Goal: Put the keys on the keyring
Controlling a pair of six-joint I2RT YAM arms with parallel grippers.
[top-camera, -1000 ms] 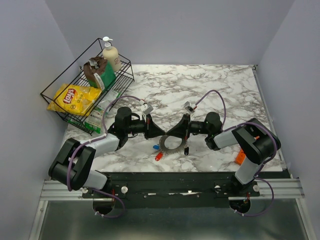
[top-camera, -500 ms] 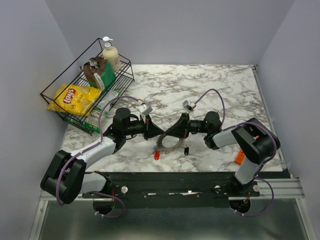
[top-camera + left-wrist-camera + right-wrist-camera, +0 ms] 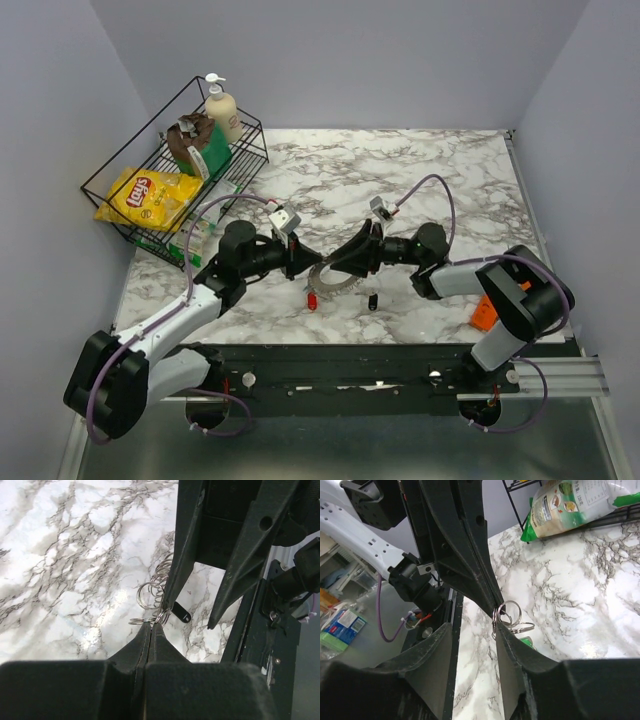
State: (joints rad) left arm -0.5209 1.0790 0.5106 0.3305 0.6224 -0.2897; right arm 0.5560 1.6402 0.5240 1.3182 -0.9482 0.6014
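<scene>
The keyring (image 3: 328, 279) is a silvery coiled hoop held between the two grippers near the table's front. My left gripper (image 3: 302, 263) is shut on its edge; the left wrist view shows the closed jaws (image 3: 151, 626) pinching the keyring (image 3: 152, 594). My right gripper (image 3: 350, 262) is open, and in the right wrist view one finger (image 3: 499, 630) rests against the keyring (image 3: 509, 613) while the gripper (image 3: 472, 626) holds nothing. A red key (image 3: 311, 300) and a black key (image 3: 372, 300) lie below the hoop. The black key (image 3: 180, 614) and a green key (image 3: 526, 641) sit close under the rings; whether they hang on them I cannot tell.
A black wire basket (image 3: 120, 200) with snack bags and a pump bottle (image 3: 222, 108) stands at the back left. A flat orange piece (image 3: 483, 312) lies by the right arm's base. The table's front rail (image 3: 340, 355) runs just below the keys.
My right gripper has opened and let go of the keyring. My left elbow has swung out toward the front left, and the hoop with both grippers has shifted slightly toward the back.
</scene>
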